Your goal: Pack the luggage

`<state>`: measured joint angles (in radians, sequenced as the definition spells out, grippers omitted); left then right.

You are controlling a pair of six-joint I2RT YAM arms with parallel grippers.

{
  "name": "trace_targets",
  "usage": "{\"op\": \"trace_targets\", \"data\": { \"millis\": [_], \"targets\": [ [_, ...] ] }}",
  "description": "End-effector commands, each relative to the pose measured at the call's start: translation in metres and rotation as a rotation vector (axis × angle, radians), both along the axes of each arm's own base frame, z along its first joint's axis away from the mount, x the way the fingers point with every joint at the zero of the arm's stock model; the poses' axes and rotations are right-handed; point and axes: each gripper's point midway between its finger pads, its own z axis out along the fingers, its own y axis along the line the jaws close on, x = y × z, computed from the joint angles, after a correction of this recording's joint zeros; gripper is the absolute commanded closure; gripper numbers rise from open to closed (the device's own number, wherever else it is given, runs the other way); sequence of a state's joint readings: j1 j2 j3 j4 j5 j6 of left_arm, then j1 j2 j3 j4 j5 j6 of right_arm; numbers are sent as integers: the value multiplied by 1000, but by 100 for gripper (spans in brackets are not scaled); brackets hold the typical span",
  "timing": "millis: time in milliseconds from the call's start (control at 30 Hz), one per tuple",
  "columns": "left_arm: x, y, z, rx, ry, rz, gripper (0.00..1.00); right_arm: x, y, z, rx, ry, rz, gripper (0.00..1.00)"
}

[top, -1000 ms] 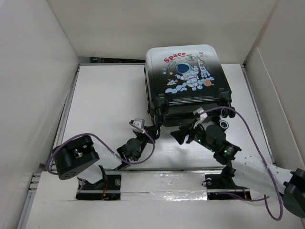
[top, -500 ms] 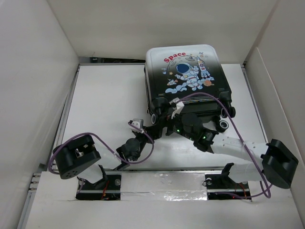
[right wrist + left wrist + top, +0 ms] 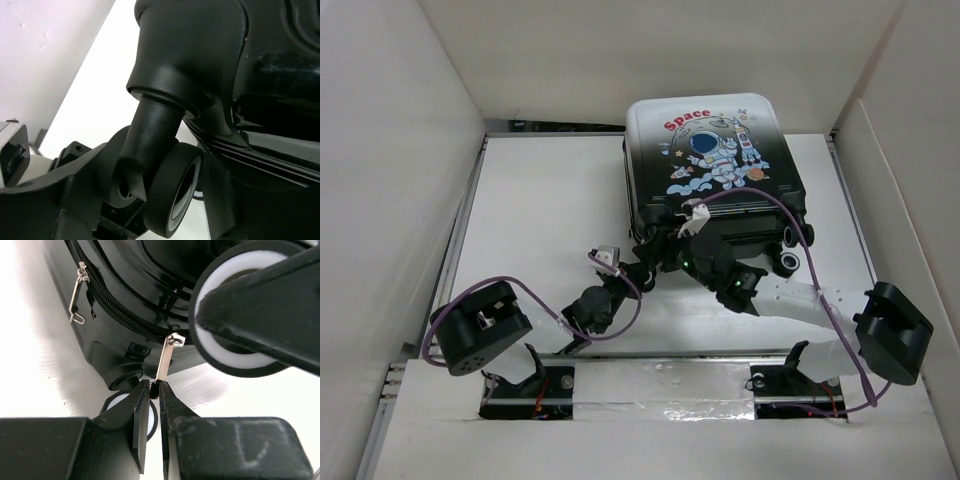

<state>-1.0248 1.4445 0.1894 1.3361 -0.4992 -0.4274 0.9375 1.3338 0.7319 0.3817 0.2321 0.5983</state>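
Note:
The luggage (image 3: 710, 160) lies shut at the back of the table, astronaut print up, wheels toward me. In the left wrist view my left gripper (image 3: 154, 388) is shut on the tip of a silver zipper pull (image 3: 165, 362) at the luggage's front left corner (image 3: 125, 305). From above, my left gripper (image 3: 638, 268) is at that corner. My right gripper (image 3: 666, 254) is right beside it. In the right wrist view its fingers (image 3: 220, 200) straddle the black front left wheel (image 3: 175, 195) under its stem (image 3: 150, 135), and seem closed on it.
A second zipper pull (image 3: 76, 295) hangs further along the zip. Another wheel (image 3: 788, 262) sticks out at the front right corner. White walls enclose the table on the left (image 3: 400, 180), back and right. Purple cables (image 3: 770, 200) loop over the luggage and arms.
My right arm has swung left from near the middle of the luggage's front to its front left wheel. My left gripper has stayed at the front left corner.

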Motion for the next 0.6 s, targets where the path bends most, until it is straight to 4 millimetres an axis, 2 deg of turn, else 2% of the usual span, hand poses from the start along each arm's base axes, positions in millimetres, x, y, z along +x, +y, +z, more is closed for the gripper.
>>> {"op": "trace_targets", "data": {
  "millis": [0, 67, 100, 300, 333, 367, 433, 467, 533, 567],
  "targets": [
    [6, 12, 111, -393, -258, 39, 100, 19, -14, 35, 76, -85, -126, 83],
    [7, 15, 113, -387, -265, 44, 100, 17, -24, 36, 61, -92, -149, 95],
    [9, 17, 109, -366, -260, 52, 100, 16, -29, 30, 41, -90, -156, 100],
    [12, 34, 100, -295, -251, 101, 100, 4, -57, 40, 29, -132, -183, 100],
    [14, 41, 96, -279, -247, 124, 100, 1, -61, 33, 5, -120, -187, 100],
    [13, 45, 98, -277, -250, 131, 100, -1, -66, 38, 12, -130, -187, 100],
    [20, 60, 86, -242, -222, 180, 100, -7, -69, 35, -8, -134, -169, 100],
    [20, 64, 92, -279, -222, 181, 100, -11, -71, 30, -14, -127, -153, 100],
    [16, 61, 91, -271, -221, 141, 100, -17, -74, 34, -6, -146, -132, 100],
    [12, 58, 98, -274, -238, 110, 100, -19, -74, 30, -17, -145, -117, 100]
  ]
}}
